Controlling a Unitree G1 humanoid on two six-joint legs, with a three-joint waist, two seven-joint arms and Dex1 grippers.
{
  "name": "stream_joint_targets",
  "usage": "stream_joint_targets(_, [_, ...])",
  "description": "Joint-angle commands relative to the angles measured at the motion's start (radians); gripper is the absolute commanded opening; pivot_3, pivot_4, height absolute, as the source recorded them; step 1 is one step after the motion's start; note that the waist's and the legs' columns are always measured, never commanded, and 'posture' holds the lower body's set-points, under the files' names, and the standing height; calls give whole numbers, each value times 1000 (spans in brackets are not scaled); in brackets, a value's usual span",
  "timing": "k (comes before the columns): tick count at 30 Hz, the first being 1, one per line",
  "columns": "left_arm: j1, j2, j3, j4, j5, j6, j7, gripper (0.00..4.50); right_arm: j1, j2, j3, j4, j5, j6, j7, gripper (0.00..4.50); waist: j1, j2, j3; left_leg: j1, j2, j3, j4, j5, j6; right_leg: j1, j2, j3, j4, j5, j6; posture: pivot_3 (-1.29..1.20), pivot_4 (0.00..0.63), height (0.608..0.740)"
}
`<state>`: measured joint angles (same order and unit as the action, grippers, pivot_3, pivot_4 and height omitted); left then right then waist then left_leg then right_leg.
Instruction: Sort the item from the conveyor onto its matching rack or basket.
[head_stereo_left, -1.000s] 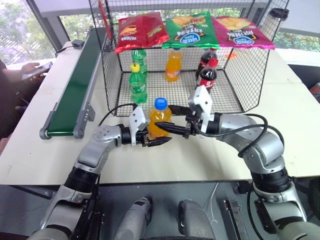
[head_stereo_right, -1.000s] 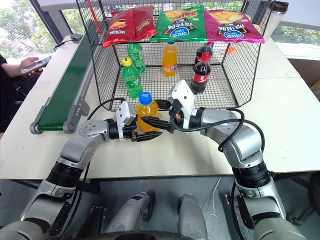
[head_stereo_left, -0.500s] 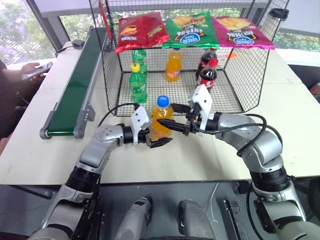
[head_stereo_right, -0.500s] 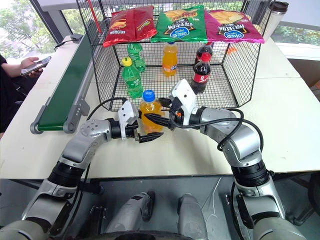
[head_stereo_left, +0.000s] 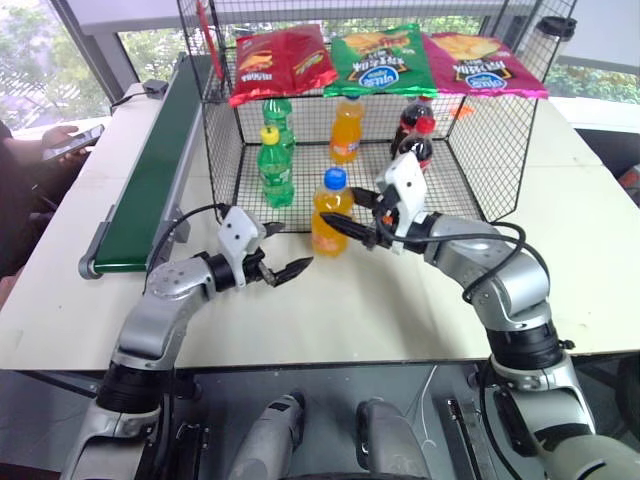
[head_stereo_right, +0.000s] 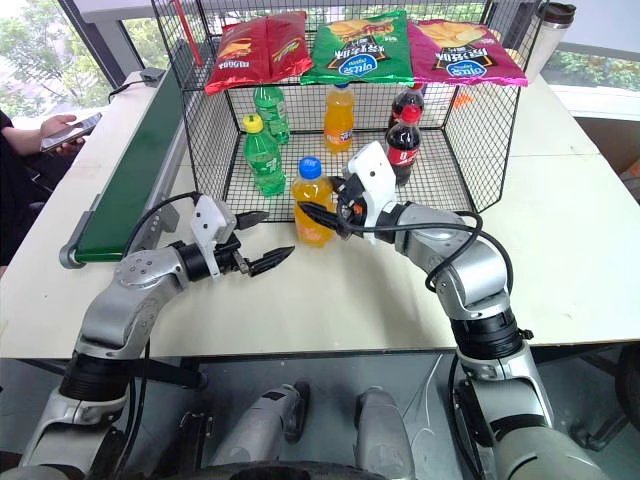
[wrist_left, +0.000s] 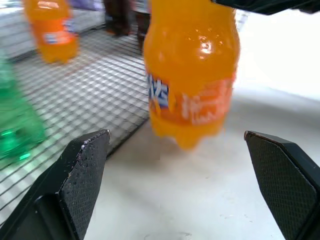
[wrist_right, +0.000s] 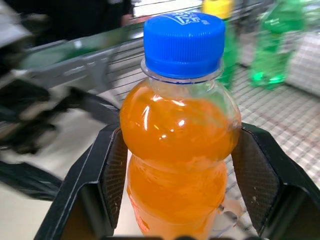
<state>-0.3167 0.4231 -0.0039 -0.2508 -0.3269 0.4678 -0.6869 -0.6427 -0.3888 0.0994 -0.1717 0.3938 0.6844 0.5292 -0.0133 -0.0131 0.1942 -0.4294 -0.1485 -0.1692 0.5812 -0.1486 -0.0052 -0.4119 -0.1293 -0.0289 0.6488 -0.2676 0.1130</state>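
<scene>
Orange soda bottle (head_stereo_left: 331, 213): upright, clamped in right gripper (head_stereo_left: 345, 231), just off the table.
Cage (head_stereo_left: 225, 150): at 12 o'clock, open front probably just beyond.
Left gripper (head_stereo_left: 290, 268): spread, empty, at 7 o'clock.

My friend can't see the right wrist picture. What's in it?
The right gripper squeezes an orange soda bottle with a blue cap between its two black fingers. Behind it stand blurry green bottles on the wire cage floor.
</scene>
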Motion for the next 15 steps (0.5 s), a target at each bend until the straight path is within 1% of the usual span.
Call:
stream_joint_targets(1, [-1, -45, 59, -86, -42, 39, 102, 4480, -68, 25, -46, 39, -50, -89, -56, 2506, 2, 0, 0, 0, 0, 0, 0, 0, 0, 0, 0, 0, 0, 0, 0, 0, 150, 739])
stream_joint_targets(3, [1, -84, 63, -100, -39, 50, 161, 4480, -86, 41, -48, 85, -80, -123, -83, 2506, 2, 0, 0, 0, 0, 0, 0, 0, 0, 0, 0, 0, 0, 0, 0, 0, 150, 739])
stream_joint_targets(7, [16, -122, 45, -113, -18, 47, 222, 4480, -118, 73, -49, 174, -135, -193, -134, 2506, 0, 0, 0, 0, 0, 0, 0, 0, 0, 0, 1, 0, 0, 1, 1, 0, 150, 739])
stream_joint_targets(15, [35, -148, 15, -129, -5, 43, 276, 4480, -200, 147, -50, 374, -207, -330, -183, 2506, -4, 0, 0, 1, 1, 1, 0, 1, -1, 0, 2, 2, 1, 2, -1, 0, 150, 739])
